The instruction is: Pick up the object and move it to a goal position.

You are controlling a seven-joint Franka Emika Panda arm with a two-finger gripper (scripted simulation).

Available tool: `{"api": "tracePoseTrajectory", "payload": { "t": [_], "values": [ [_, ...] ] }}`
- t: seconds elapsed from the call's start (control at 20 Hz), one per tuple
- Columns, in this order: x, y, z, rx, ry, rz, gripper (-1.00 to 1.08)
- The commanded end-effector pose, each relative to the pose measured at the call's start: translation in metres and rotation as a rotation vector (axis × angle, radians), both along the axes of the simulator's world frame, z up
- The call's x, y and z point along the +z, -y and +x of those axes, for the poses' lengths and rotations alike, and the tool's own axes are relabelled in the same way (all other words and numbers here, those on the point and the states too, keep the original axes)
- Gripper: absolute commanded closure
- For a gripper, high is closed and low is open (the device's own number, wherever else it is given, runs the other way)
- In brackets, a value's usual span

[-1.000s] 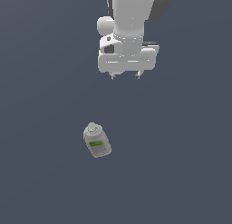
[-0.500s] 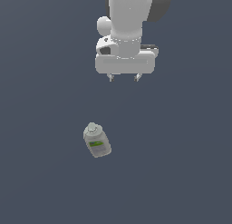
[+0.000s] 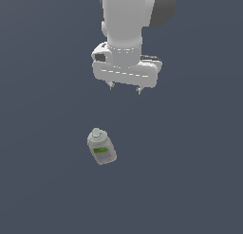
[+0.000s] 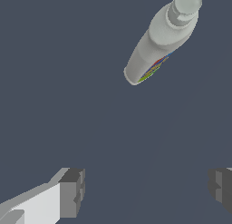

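- The bottle (image 3: 101, 147) stands upright on the counter (image 3: 42, 190), well apart from the arm.
- The fingers (image 3: 125, 89) hover above, spread wide and empty.
- Best approach: centre over the body, straddle its narrow width, then descend.

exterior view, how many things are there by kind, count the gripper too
bottle: 1, pale grey-white with a green label, standing upright on the dark floor
gripper: 1, open, above the bottle and not touching it
total: 2
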State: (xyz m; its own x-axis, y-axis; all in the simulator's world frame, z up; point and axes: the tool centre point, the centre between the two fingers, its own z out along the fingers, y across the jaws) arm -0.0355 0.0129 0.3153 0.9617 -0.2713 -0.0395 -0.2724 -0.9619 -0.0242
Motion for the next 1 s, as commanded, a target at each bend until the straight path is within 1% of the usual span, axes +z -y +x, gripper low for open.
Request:
{"api": "tracePoseTrajectory", "payload": {
  "t": [0.0, 0.45, 0.95],
  "values": [
    [-0.001, 0.007, 0.011, -0.080, -0.001, 0.001, -0.92],
    [-0.007, 0.031, 0.049, -0.364, -0.005, -0.002, -0.92],
    [-0.018, 0.059, 0.087, -0.672, -0.004, -0.016, -0.92]
  ]
}}
